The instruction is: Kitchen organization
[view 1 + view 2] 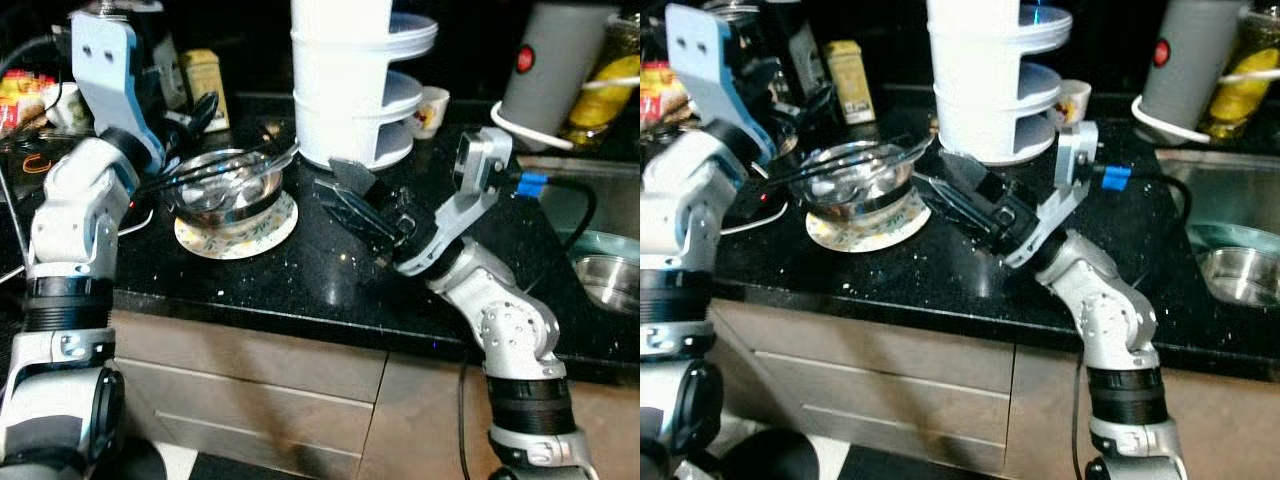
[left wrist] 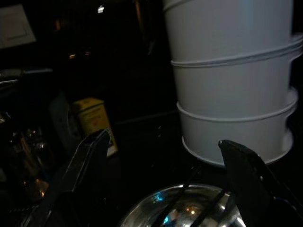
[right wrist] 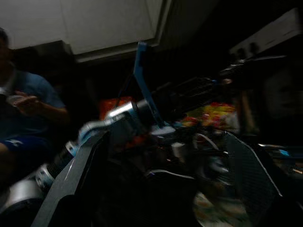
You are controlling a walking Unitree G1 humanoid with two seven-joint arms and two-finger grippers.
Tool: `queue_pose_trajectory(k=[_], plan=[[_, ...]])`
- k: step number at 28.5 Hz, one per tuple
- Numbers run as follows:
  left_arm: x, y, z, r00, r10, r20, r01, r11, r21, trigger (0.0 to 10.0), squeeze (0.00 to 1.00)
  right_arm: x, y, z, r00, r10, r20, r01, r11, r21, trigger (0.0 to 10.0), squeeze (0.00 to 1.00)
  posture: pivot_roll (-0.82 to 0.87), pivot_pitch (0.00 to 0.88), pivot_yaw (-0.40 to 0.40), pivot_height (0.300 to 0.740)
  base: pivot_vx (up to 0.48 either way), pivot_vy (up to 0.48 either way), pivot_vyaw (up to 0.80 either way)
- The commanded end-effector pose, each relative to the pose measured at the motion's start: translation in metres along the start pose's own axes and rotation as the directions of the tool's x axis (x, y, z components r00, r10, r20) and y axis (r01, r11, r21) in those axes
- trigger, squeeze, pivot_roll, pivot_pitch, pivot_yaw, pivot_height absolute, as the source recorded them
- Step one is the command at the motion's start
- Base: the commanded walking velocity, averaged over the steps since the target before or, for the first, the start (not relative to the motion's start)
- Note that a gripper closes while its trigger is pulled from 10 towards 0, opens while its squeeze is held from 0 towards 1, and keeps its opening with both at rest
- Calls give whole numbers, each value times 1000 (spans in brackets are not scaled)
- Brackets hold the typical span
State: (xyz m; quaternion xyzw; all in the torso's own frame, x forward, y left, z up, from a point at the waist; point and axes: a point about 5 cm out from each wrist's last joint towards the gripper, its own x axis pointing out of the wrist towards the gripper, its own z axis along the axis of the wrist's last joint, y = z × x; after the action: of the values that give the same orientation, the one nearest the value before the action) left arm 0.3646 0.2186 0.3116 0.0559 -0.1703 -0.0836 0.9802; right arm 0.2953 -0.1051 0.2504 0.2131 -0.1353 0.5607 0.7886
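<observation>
Steel bowl [image 1: 224,190] on floral plate [image 1: 237,234], left claw [image 1: 222,170] spread over it

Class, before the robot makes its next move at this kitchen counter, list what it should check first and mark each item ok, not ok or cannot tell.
1. Left gripper open over the steel bowl: ok.
2. Right gripper open, holding nothing: ok.
3. Bowl seated on the patterned plate: ok.
4. Utensils in the bowl free to lift: cannot tell.
5. Space between the bowl and the white tiered rack: ok, but narrow.
6. Person standing clear of the arms: cannot tell.
</observation>
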Motion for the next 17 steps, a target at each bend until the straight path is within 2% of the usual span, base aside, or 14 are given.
queue_pose_trajectory(k=[1, 2, 8, 11, 12, 14, 17], plan=[[1, 9, 1, 998, 41, -38, -40, 999, 28, 10000, 0, 1, 0, -1, 1000, -5, -18, 4, 1000, -19, 10000, 0, 36, 0, 33, 740, 0, 0, 0], [-1, 16, -4, 992, 69, -105, -64, 997, 45, 10000, 0, 0, -2, -3, 999, -22, -39, 21, 999, -38, 10000, 0, 36, 0, 33, 740, 0, 0, 0], [-4, 27, -12, 975, 87, -205, -75, 995, 64, 10000, 0, -1, -3, -7, 996, -36, -78, 31, 997, -65, 10000, 0, 35, 0, 35, 740, 0, 0, 0], [-12, 32, -30, 930, 26, -366, 3, 997, 76, 10000, 0, -1, -2, -9, 994, -34, -103, 26, 997, -77, 10000, 0, 34, 0, 35, 740, 0, 0, 0], [-12, 32, -30, 930, 26, -366, 3, 997, 76, 10000, 0, -1, -2, -9, 994, -34, -103, 26, 997, -77, 10000, 0, 34, 0, 35, 740, 0, 0, 0], [-20, 32, -42, 883, -56, -465, 101, 992, 72, 10000, 0, 0, -1, -9, 993, -34, -114, 24, 996, -90, 10000, 0, 31, 0, 33, 740, 0, 0, 0], [-21, 31, -42, 871, -98, -482, 149, 987, 67, 10000, 0, 0, -1, -9, 992, -33, -118, 22, 995, -93, 10000, 0, 30, 0, 30, 740, 0, 0, 0]])
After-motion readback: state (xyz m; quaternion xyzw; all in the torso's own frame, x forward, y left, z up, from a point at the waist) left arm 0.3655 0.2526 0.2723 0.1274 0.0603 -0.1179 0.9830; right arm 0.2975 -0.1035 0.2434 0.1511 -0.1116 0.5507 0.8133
